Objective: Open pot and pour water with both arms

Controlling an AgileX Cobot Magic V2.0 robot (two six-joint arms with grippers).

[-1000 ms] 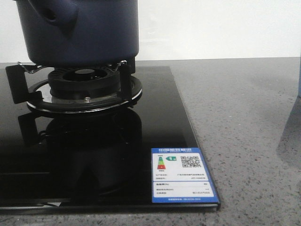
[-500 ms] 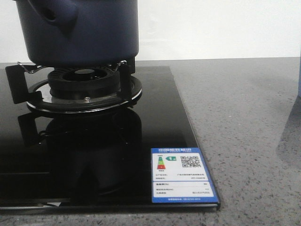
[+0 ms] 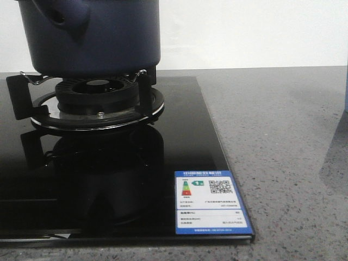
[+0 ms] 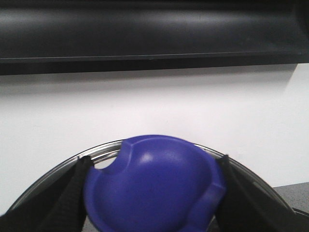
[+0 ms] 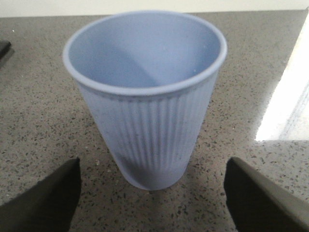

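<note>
The dark navy pot stands on the gas burner at the back left, its stubby hollow handle pointing toward the camera; its top is cut off by the front view. In the left wrist view, my left gripper is shut on the lid's bright blue knob, a finger pressed on each side, and the lid's steel rim shows behind it. My right gripper is open, its fingers wide apart just short of a pale blue ribbed cup that stands upright and empty.
A black glass hob with a blue energy label covers the left of the grey speckled counter. A sliver of the cup shows at the right edge. A white wall and a dark hood are behind the pot.
</note>
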